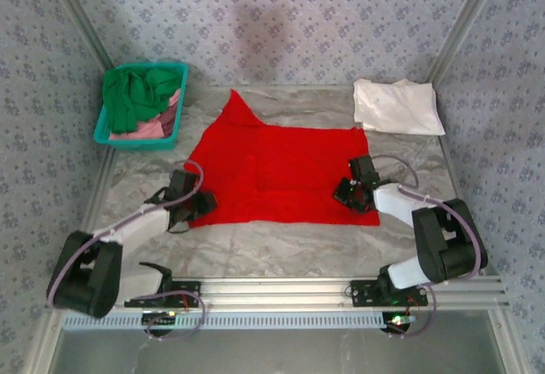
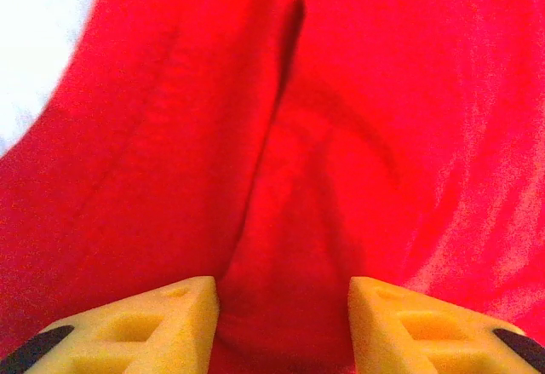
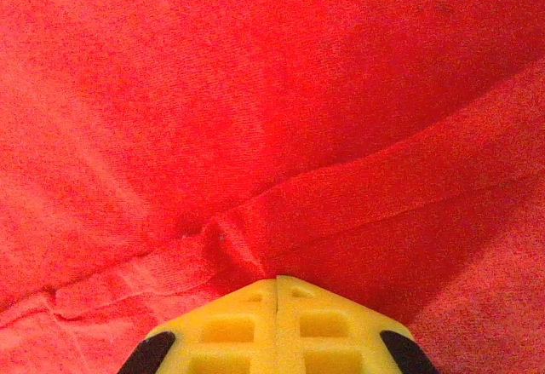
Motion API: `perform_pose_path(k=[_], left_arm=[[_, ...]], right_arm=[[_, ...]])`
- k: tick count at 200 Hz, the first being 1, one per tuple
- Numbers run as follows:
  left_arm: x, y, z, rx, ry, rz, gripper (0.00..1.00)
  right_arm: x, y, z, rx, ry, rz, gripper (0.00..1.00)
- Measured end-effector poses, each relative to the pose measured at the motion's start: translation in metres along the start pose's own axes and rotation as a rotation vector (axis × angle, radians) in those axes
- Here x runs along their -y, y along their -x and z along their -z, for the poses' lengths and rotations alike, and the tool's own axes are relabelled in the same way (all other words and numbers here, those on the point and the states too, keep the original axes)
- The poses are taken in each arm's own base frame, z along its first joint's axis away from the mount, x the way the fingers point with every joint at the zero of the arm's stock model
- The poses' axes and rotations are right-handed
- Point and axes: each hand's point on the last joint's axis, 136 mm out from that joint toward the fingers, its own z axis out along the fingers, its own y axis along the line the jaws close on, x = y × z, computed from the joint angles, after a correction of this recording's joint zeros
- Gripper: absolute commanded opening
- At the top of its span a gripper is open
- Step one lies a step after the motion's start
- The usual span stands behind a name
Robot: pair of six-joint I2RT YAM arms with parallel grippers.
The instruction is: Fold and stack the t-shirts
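Note:
A bright red t-shirt (image 1: 281, 165) lies spread flat mid-table, one sleeve pointing to the back. My left gripper (image 1: 201, 204) is down on its near left corner. In the left wrist view that gripper (image 2: 283, 293) is open, and a raised ridge of the red t-shirt (image 2: 341, 93) runs between the yellow fingers (image 2: 170, 319). My right gripper (image 1: 346, 190) is at the shirt's near right edge. There the gripper (image 3: 277, 282) is shut, and a hem fold of the red t-shirt (image 3: 255, 93) puckers into its tips. A white t-shirt (image 1: 397, 106) lies folded at the back right.
A teal basket (image 1: 108, 138) at the back left holds a green shirt (image 1: 134, 94) and a pink one (image 1: 153, 127). Metal frame rails run along the near edge (image 1: 281, 289) and up both sides. Patterned walls close in the back and sides.

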Motion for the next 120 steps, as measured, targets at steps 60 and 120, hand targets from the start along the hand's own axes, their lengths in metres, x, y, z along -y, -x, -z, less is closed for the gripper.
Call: perform_pose_path(k=[60,120], left_arm=[[-0.002,0.026,0.043,0.043,0.079,-0.009,0.50],[0.137,0.219,0.059,0.252,-0.061,-0.220,0.56]], right_arm=[[-0.006,0.007,0.005,-0.036,-0.054,0.001,0.02],[-0.076,0.084,0.052,0.120,0.067,0.090,0.18]])
